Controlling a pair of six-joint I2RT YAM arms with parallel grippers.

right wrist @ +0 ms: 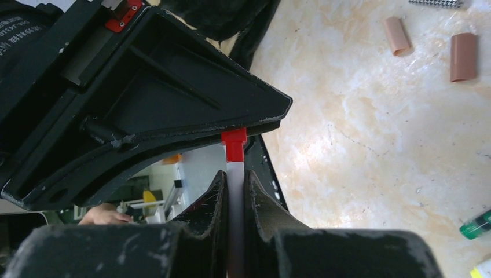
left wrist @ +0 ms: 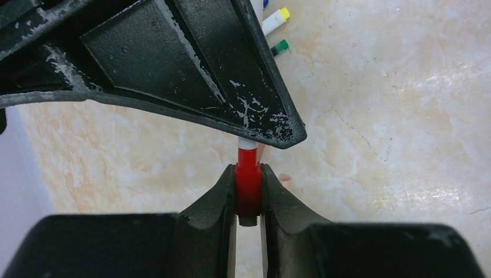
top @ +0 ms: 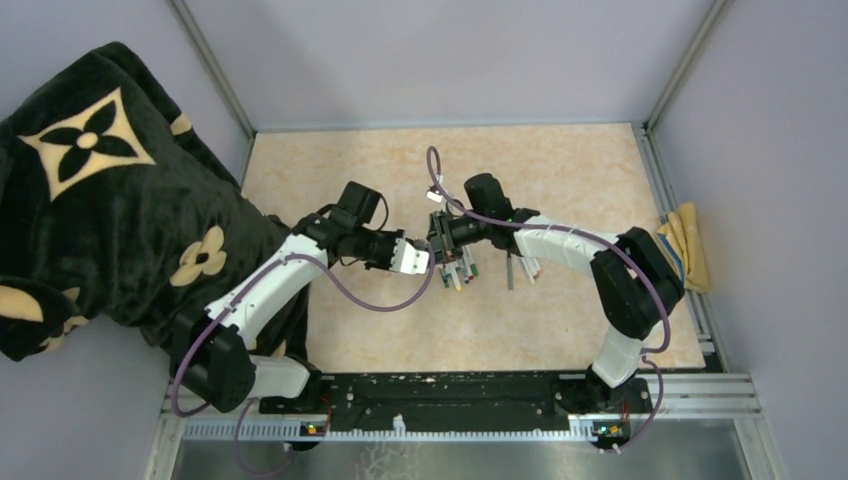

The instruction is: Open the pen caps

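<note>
counter: was beige marble-look, grey walls on three sides
blanket: black floral, lay at 9 o'clock
left gripper: jaws clamped red cap, mid-counter
right gripper: jaws clamped the pen barrel

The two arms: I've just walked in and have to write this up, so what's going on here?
They are holding one pen between them above the table. The left fingers are shut on the red cap, and the right fingers grip the pen by its white barrel. The cap looks still on, so the pull-off is not yet done. Two brown caps lie loose on the table, and a yellow-capped pen and a green-capped pen lie nearby.
</note>
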